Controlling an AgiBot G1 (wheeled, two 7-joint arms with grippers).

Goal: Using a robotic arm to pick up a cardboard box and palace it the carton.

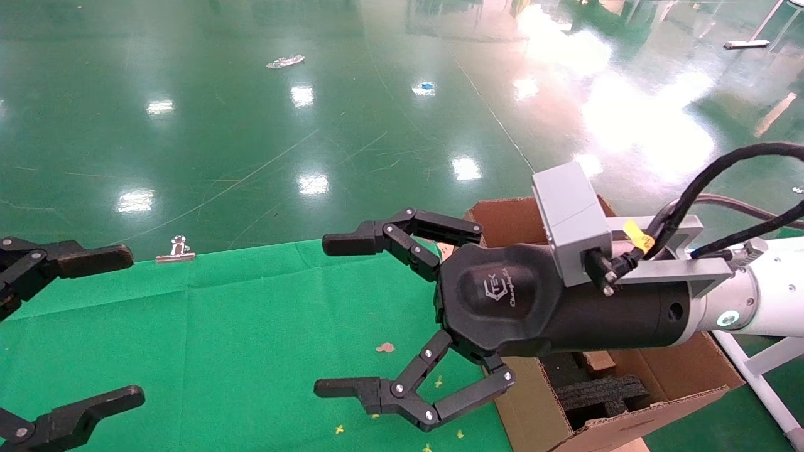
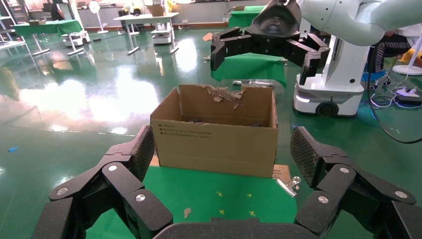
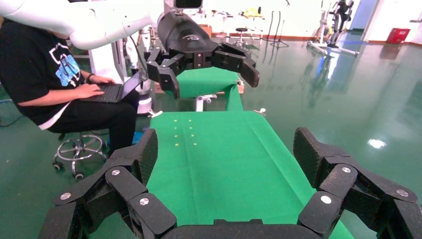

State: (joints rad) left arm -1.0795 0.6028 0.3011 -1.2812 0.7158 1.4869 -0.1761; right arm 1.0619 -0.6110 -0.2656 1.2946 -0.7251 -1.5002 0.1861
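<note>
My right arm (image 1: 754, 301), white with a green-lit ring, reaches in from the right. Its gripper (image 1: 336, 316) is open and empty above the green table, just left of the carton (image 1: 628, 427). It also shows in the left wrist view (image 2: 263, 59), above the carton (image 2: 214, 142). The carton is large, brown and open, with torn flaps and black foam (image 1: 597, 392) inside. A small brown piece (image 1: 597, 361) lies by the foam; I cannot tell whether it is the slim cardboard box. My left gripper (image 1: 122, 325) is open and empty at the table's left edge.
The table is covered in green cloth (image 1: 220, 326) with small yellow marks and a brown scrap (image 1: 384, 347). A metal binder clip (image 1: 176, 250) sits on its far edge. A seated person with a laptop (image 3: 54, 79) is beyond the left arm. Shiny green floor lies all around.
</note>
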